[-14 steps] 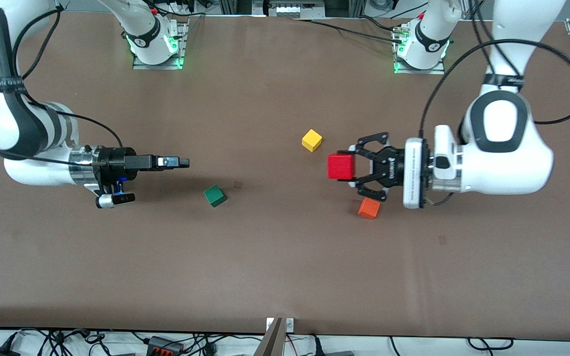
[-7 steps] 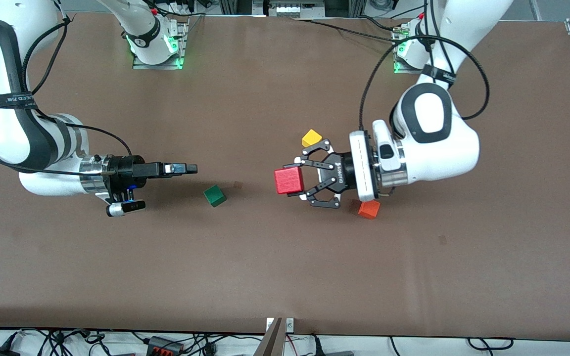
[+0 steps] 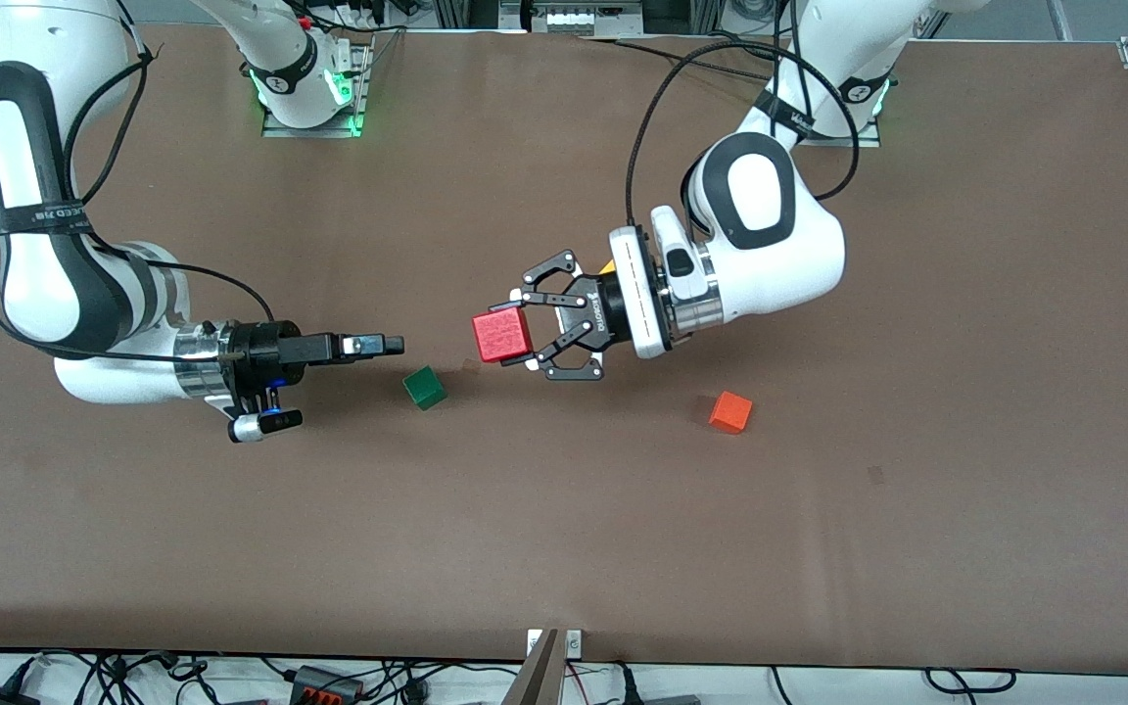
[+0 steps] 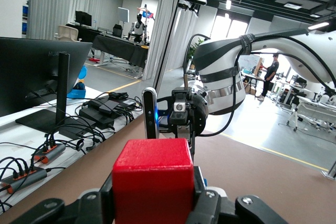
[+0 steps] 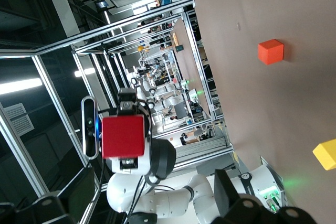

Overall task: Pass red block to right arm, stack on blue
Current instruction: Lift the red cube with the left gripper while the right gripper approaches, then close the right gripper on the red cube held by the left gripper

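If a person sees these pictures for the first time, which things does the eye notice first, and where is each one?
The red block stands out first: the left gripper holds it in the air over the middle of the table, turned sideways toward the right gripper. The right gripper points back at it from the right arm's end, above the green cube. The orange cube lies alone toward the left arm's end.

Both arms are white with black joints and black cables. The bases glow green. Each tool is black.
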Available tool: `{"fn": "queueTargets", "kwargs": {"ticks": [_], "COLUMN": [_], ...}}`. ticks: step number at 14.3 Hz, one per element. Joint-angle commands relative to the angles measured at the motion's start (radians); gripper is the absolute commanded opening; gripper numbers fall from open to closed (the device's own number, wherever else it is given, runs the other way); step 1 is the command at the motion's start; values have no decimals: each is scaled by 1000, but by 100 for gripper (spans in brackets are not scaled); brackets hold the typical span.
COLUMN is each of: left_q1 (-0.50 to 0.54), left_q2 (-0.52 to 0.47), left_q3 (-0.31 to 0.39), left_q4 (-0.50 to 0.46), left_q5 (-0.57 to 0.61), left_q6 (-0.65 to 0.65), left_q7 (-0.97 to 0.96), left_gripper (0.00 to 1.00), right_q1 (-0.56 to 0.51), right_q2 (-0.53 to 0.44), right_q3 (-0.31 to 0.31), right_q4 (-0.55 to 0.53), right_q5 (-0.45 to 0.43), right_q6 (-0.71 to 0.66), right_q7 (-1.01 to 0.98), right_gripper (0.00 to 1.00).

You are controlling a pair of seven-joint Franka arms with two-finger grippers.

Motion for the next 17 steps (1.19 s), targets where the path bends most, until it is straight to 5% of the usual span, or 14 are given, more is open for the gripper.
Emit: {"fn": "queueTargets", "kwargs": {"ticks": [1, 17], "left_q1": [-48, -77], "left_q2": [-8, 48], "left_q3": [7, 7], "left_q4": [3, 35], "left_q5": [-74, -85], "left_q6": [85, 99], "left_q7": [51, 109], "left_gripper": [9, 9], "right_q1": [10, 109], "right_q2": [72, 121], "right_q3": [-3, 4], "right_q4": [127, 178], "right_q5": [10, 54], "right_q6": [-17, -23], "right_q7": [77, 180], "right_gripper": [100, 100]}}
